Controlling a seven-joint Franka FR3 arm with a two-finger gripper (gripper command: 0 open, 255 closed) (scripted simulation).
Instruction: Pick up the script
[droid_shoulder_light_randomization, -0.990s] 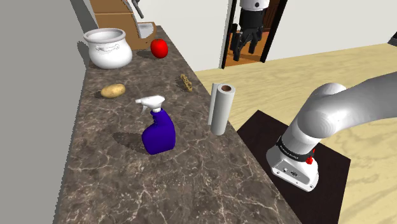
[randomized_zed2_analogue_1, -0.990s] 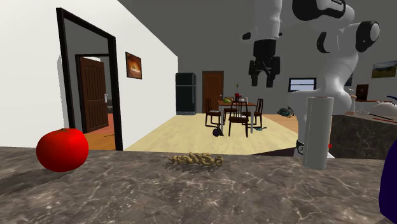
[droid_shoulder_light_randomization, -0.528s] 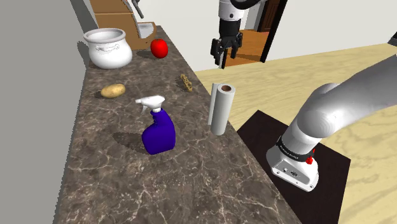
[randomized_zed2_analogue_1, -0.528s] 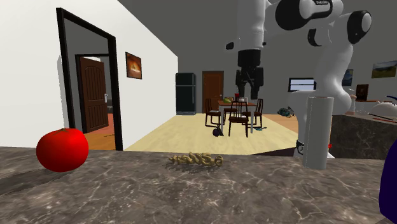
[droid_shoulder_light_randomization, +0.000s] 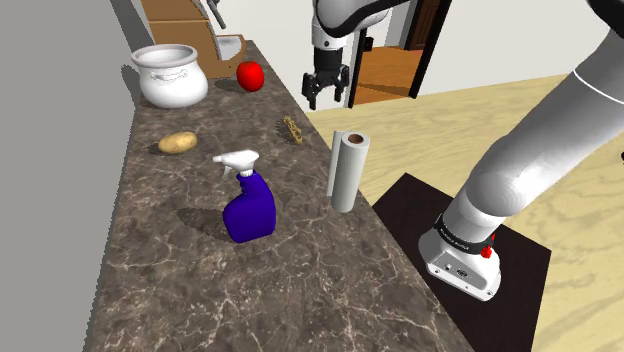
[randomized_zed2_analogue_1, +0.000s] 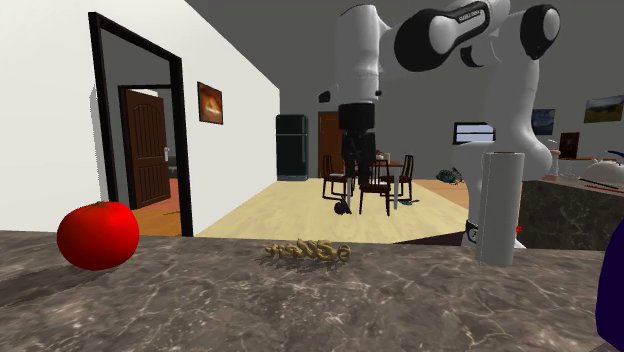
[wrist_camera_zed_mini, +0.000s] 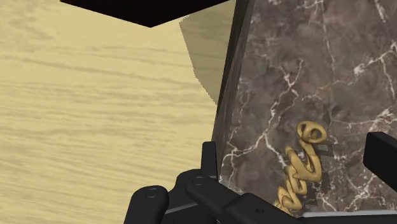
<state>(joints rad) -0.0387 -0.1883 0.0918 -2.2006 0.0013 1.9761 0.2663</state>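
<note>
The script (droid_shoulder_light_randomization: 292, 128) is a small golden piece of curly lettering lying flat on the dark marble counter (droid_shoulder_light_randomization: 300, 270), near the counter's edge toward the shoulder view's right. It also lies at mid-counter in the second exterior view as the script (randomized_zed2_analogue_1: 305, 250). My black gripper (droid_shoulder_light_randomization: 326, 98) hangs open above and a little beyond it, pointing down, over the counter's edge. In the wrist view the script (wrist_camera_zed_mini: 302, 168) shows between the two spread fingertips of the gripper (wrist_camera_zed_mini: 294, 151), well below them and untouched. The gripper (randomized_zed2_analogue_1: 357, 182) is high above the counter.
A grey paper roll (droid_shoulder_light_randomization: 348, 170) stands upright close to the script. A blue spray bottle (droid_shoulder_light_randomization: 248, 205), a potato (droid_shoulder_light_randomization: 178, 142), a red tomato (droid_shoulder_light_randomization: 250, 75) and a white pot (droid_shoulder_light_randomization: 172, 73) share the counter. Wooden floor (wrist_camera_zed_mini: 95, 95) lies past the counter edge.
The arm has swung toward the shoulder view's left and lower, from in front of the doorway to above the counter edge by the script. The fingers stay open.
</note>
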